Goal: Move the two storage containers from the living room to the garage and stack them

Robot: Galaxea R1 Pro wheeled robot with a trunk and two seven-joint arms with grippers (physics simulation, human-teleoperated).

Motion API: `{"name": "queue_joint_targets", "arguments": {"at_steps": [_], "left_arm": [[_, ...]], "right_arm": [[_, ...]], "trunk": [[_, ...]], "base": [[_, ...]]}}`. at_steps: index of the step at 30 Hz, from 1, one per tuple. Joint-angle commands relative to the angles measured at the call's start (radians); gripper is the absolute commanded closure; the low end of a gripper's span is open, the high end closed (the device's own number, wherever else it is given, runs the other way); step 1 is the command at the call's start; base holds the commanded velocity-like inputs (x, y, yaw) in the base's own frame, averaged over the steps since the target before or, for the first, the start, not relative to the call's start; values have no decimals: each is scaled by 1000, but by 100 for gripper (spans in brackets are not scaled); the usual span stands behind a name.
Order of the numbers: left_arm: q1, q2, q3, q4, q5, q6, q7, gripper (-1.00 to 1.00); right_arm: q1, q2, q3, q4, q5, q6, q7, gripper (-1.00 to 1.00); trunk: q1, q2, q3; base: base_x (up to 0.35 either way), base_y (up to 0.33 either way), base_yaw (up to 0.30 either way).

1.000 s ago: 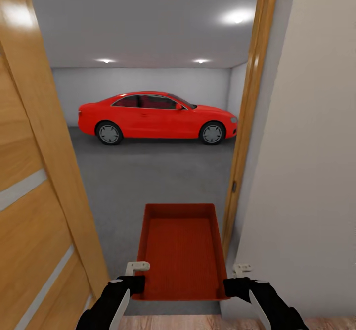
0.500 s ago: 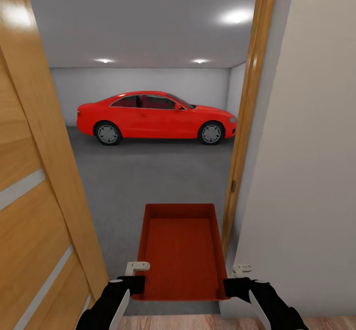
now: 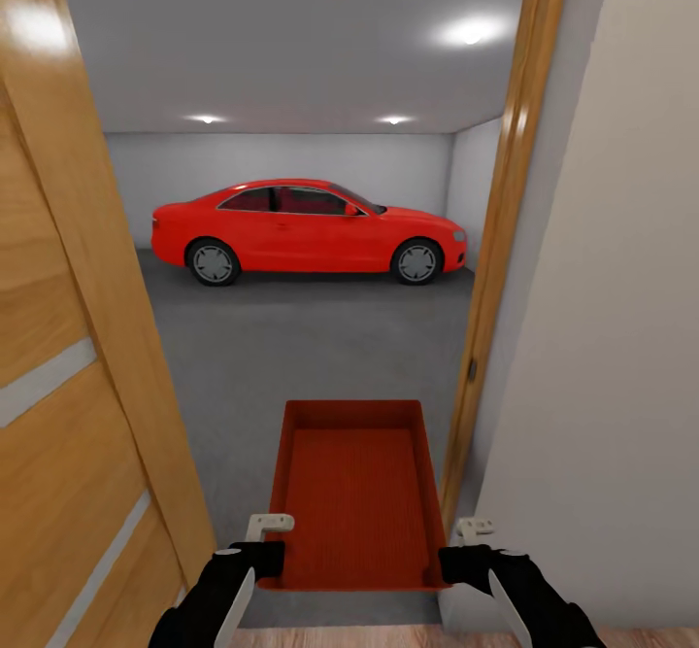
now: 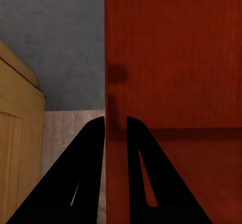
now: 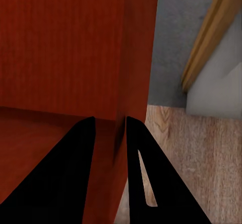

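I hold one red-orange storage container [image 3: 354,493] level in front of me, in the doorway to the garage. My left gripper [image 3: 264,553] is shut on its near-left wall, and my right gripper [image 3: 456,556] is shut on its near-right wall. In the left wrist view the black fingers [image 4: 91,158] straddle the container wall [image 4: 166,58]. The right wrist view has the black fingers [image 5: 75,158] pinching the container's wall [image 5: 75,43] the same way. Beyond the threshold lies the garage's dark grey floor [image 3: 291,347]. The bin is empty.
An open orange-brown wooden door [image 3: 68,357] with frosted stripes stands close on my left. The wooden door frame [image 3: 500,269] and a pale wall [image 3: 612,337] stand close on the right. A red car [image 3: 309,230] is parked at the far garage wall. Light wood flooring [image 3: 388,636] is under me.
The view has shifted slightly: the right door frame and wall sit further right, and the doorway looks wider. The container and both grippers keep the same place in the picture.
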Motion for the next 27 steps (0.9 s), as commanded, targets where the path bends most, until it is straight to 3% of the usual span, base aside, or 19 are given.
{"name": "queue_joint_targets", "arguments": {"at_steps": [1, 6, 18, 27], "left_arm": [[-1, -11, 10, -2, -14, 7, 7, 100], [-1, -11, 10, -1, -14, 7, 7, 100], [-1, -11, 10, -1, -13, 7, 7, 100], [-1, -11, 10, -1, -13, 7, 7, 100]], "right_arm": [[0, 6, 34, -3, -8, 5, 2, 100], [0, 6, 34, -3, -8, 5, 2, 100], [0, 6, 34, -3, -8, 5, 2, 100], [0, 6, 34, -3, -8, 5, 2, 100]], "trunk": [[0, -2, -2], [0, -2, -2], [0, -2, -2], [0, -2, -2]], "base": [[20, 25, 0], [62, 4, 0], [295, 0, 7], [27, 0, 124]]}}
